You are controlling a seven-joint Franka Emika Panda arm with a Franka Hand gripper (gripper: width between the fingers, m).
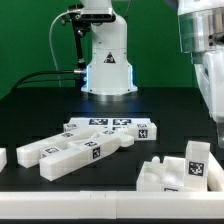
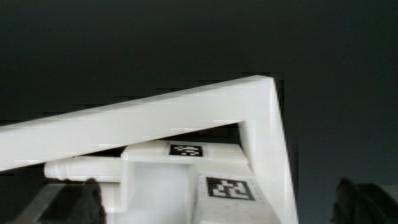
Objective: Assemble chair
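The chair parts point(image 1: 85, 148) are spread near the table's point(image 1: 40, 110) front edge, with another piece point(image 1: 180, 170) toward the exterior view's right. Open surface is left behind them. The gripper point(image 1: 212, 100) is blurred, but it is open.

White part point(image 1: 3, 157) cut by edge

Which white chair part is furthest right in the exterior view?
The chunky part alone at front right, with one tag showing; the long parts lie mid-table, a small piece at the left edge.
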